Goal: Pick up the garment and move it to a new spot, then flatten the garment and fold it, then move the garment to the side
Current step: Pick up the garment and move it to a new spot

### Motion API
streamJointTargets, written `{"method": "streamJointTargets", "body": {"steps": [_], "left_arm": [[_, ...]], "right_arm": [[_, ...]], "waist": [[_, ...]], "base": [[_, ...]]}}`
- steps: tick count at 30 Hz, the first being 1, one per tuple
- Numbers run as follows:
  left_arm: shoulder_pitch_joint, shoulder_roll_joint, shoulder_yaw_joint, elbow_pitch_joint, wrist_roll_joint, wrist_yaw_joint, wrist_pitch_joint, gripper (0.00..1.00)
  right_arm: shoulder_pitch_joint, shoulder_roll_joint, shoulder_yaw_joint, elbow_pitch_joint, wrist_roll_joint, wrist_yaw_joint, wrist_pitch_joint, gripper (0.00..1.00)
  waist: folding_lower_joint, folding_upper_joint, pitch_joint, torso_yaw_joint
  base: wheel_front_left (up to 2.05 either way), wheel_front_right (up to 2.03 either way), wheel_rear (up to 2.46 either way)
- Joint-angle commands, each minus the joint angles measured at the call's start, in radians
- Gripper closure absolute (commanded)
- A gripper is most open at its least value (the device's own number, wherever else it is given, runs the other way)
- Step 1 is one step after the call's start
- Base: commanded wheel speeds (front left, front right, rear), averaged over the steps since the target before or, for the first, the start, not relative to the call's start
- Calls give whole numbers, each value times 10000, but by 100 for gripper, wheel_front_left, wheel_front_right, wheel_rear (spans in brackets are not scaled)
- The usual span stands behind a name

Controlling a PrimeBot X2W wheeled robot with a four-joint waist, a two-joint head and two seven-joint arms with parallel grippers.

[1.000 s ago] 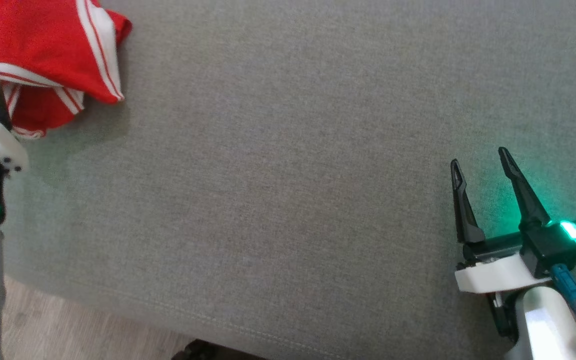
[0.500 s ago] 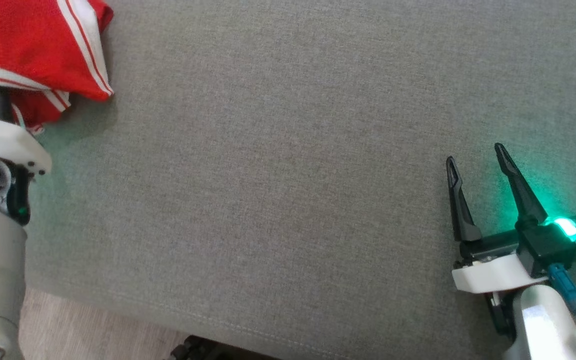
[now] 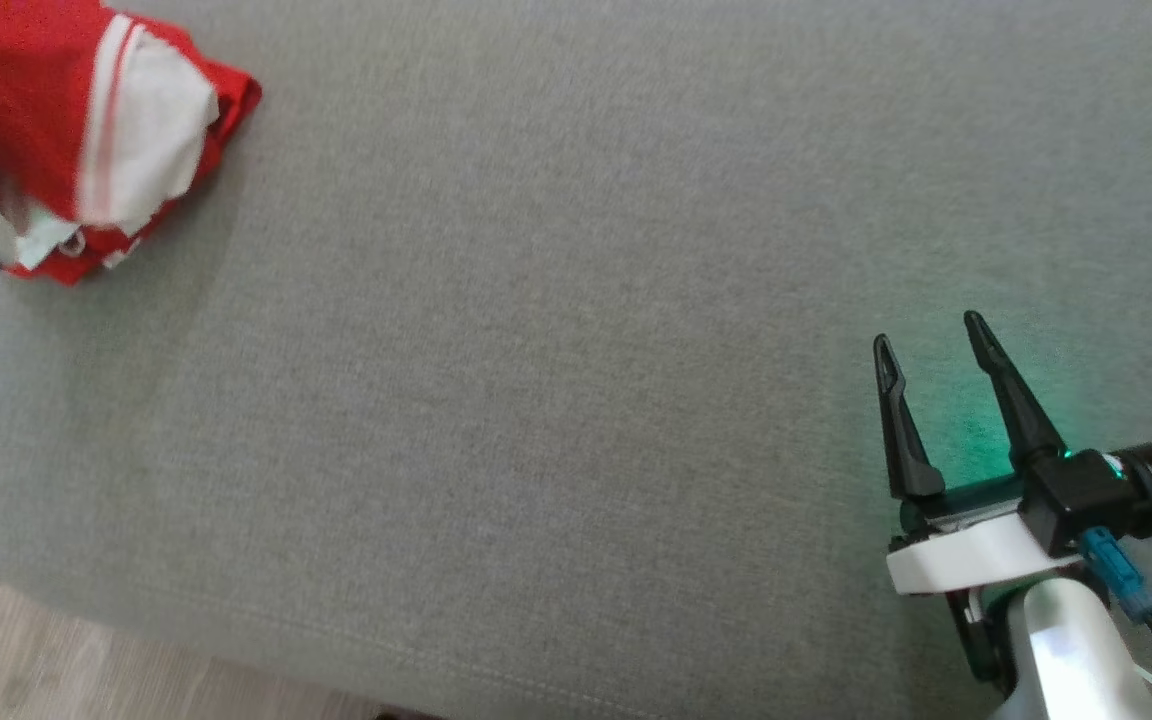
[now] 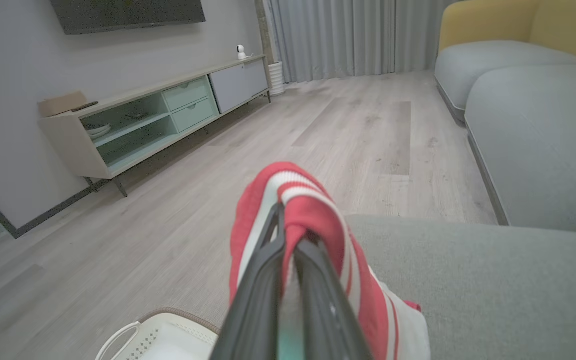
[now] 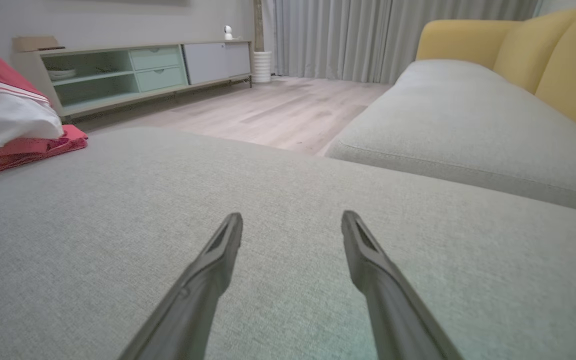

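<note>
Step in hand: You are in the first step, as I judge it: picking up the garment [image 4: 318, 210] and carrying it to a new spot. The cloth is bunched, not flat or folded.
Holding side: Your left claw [image 4: 290, 235] is nearly closed, its two dark fingers pinching a fold of the red, white-striped cloth. The fabric wraps over and past the fingertips.
Garment position: It hangs from the left claw's tips and droops beyond and beneath them onto the edge of the grey cushion [image 3: 576, 350]. I cannot tell how much of its weight is lifted.
Idle side: Your right claw [image 3: 926, 335] has its fingers spread wide and holds nothing. It hovers low over bare cushion, and the garment lies well apart from it, off to its left.
Below the left claw: A white basket [image 4: 153, 335] sits under the fingers, beside a wooden floor [image 4: 318, 125].
Next move: Carry the bundle towards the open cushion between the two claws. Keep the pinch firm, because loose cloth can slip. Once it is set down, you will likely need the right claw to take an edge and spread the garment flat.
</note>
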Motion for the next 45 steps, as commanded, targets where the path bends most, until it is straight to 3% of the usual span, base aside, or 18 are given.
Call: {"method": "streamJointTargets", "body": {"steps": [1,7,13,19,27,32,38,45], "left_arm": [[-652,832,77,-618,50,19,45,100],[-1133,864,-635,-1582,-44,19,457,100],[-1651,498,-1646,-2965,-613,18,1188,100],[-2190,-707,-2653,-4478,-2035,18,1860,100],[-2294,-2036,-3261,-5724,-3340,18,1843,100],[-1624,-2091,-3596,-5118,-3467,18,1611,100],[-583,-1500,-4136,-3341,-2891,18,944,100],[-322,-1095,-4076,-1740,-2476,211,-385,100]], "right_arm": [[-79,-20,330,-154,222,77,-107,0],[0,-20,421,-125,705,77,-113,0],[45,-20,534,-118,1345,77,-114,0],[55,-20,413,-205,1662,77,-115,0],[-189,-20,284,-352,1860,77,-116,0],[-511,-20,291,-452,1970,77,-116,0],[-825,-20,291,-567,2073,77,-116,0],[-972,-20,206,-613,2086,77,-116,0]], "waist": [[1,0,-561,-304],[1,0,-1238,-904],[1,0,-1883,-1956],[1,0,-1975,-2890],[1,0,-1077,-3985],[1,0,-359,-4518],[1,0,359,-4966],[1,0,659,-5082]], "base": [[0,0,0],[0,0,0],[0,0,0],[0,0,0],[0,0,0],[0,0,0],[0,0,0],[0,0,0]]}}
